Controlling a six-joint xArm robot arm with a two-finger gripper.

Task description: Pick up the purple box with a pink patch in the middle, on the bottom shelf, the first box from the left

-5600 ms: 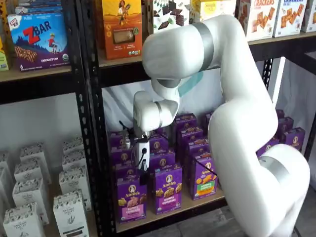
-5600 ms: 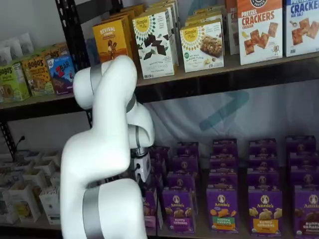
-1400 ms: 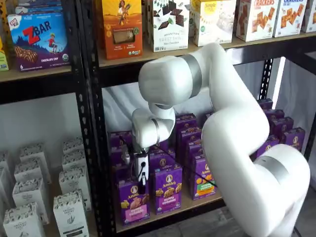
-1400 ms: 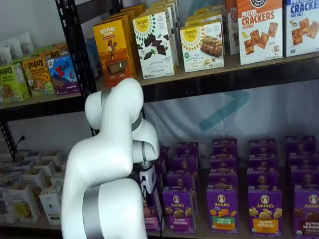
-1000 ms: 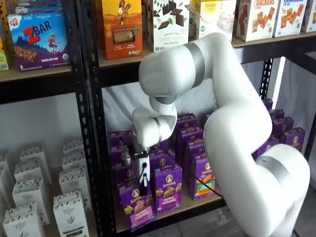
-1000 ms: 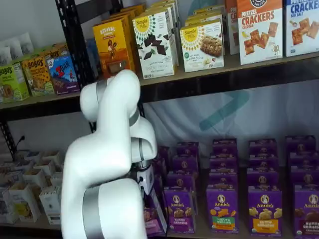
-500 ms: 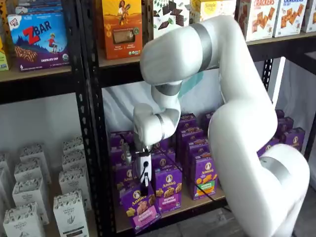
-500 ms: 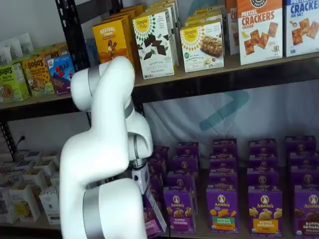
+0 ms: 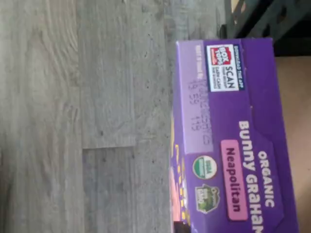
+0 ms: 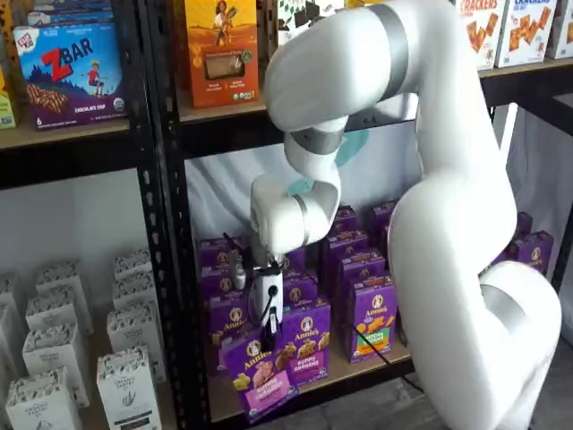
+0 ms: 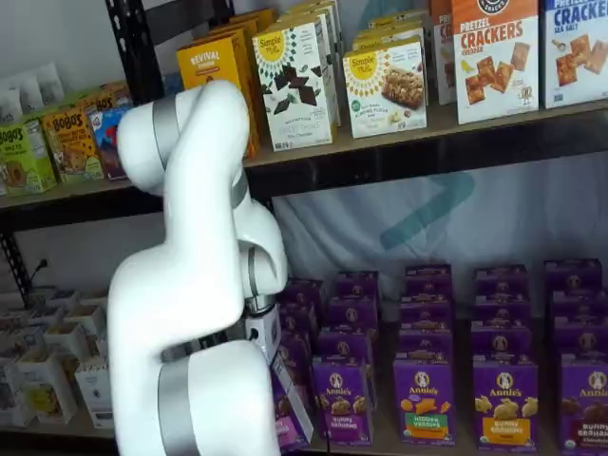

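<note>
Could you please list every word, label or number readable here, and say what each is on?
"ORGANIC BUNNY GRAHAM", "Neapolitan", "SCAN": the purple box.
"Annie's": the purple box.
"ZBAR", "CHOCOLATE CHIP": blue box.
"PRETZEL CRACKERS": orange-and-white box.
"REVIVAL": orange box.
"BOBOS": yellow box.
Date stamp and smaller print: unreadable.

Bottom shelf (image 10: 358,369): light tan wooden board with a black metal rail along its front, set between perforated black metal posts. Contents: upright purple snack cartons (image 11: 424,397) with round yellow logos, standing directly on the board in rows running front to back, seen in both shelf views. Floor below: grey wood-grain planks (image 9: 87,116), visible in the wrist view.
</note>
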